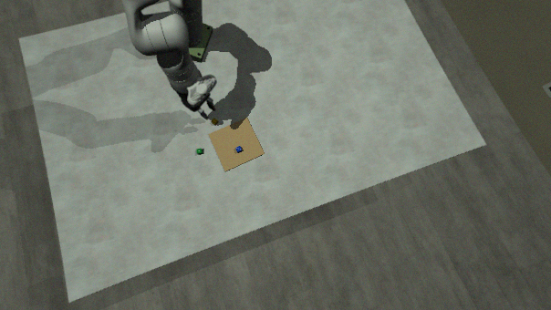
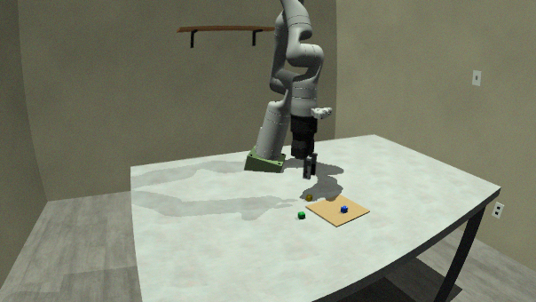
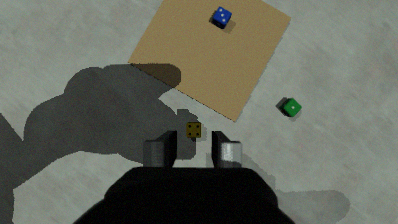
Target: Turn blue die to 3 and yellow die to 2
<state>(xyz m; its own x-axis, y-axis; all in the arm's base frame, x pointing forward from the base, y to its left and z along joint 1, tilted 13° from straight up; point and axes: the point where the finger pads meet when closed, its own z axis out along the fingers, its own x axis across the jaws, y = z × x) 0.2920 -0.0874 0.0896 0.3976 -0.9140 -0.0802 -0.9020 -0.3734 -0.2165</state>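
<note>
The yellow die (image 3: 194, 130) lies on the table in the arm's shadow, just off the mat's edge, with four pips up; it also shows in the top view (image 1: 214, 121) and the exterior view (image 2: 309, 197). The blue die (image 3: 221, 16) sits on the tan mat (image 3: 212, 52) with three pips up; it also shows in the exterior view (image 2: 343, 209). The green die (image 3: 291, 106) lies on the table beside the mat. My gripper (image 3: 194, 144) (image 2: 310, 169) is open and empty, hovering well above the yellow die.
The arm's green base (image 2: 264, 162) stands on the table behind the mat. The table's edges are far from the dice.
</note>
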